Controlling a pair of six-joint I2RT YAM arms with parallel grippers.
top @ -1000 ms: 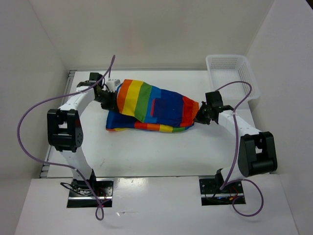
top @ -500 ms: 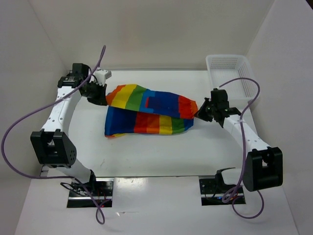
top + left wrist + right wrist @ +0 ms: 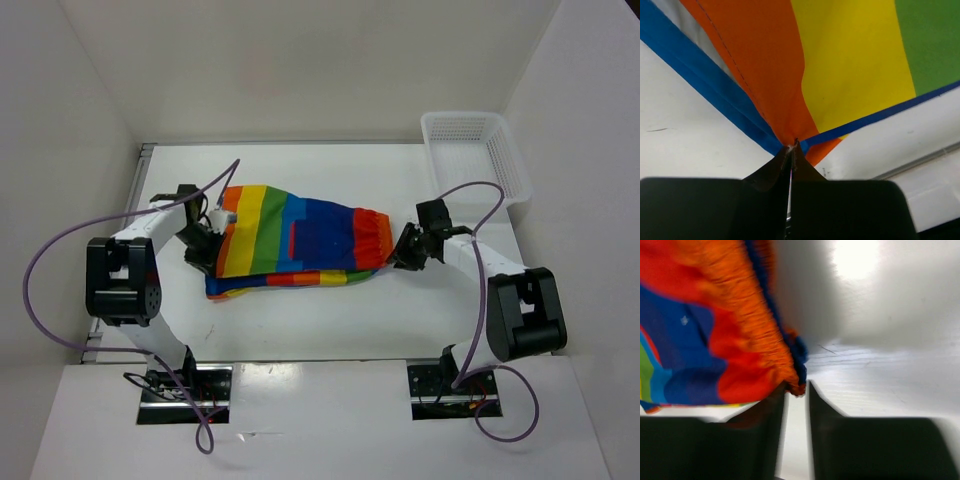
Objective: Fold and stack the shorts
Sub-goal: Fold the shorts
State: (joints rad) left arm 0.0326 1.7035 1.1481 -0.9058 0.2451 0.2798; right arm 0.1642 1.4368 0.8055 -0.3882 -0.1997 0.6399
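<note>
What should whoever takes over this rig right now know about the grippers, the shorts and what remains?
Left gripper: shut on a corner at the left end of the shorts.
Right gripper: at the gathered waistband edge on the right end. A narrow gap shows between its fingers, so its grip is unconfirmed.
Shorts: on the table between the arms, one layer folded over another, the lower layer peeking out at the near side.
Left to do: release, probably fold again, then stack.
</note>
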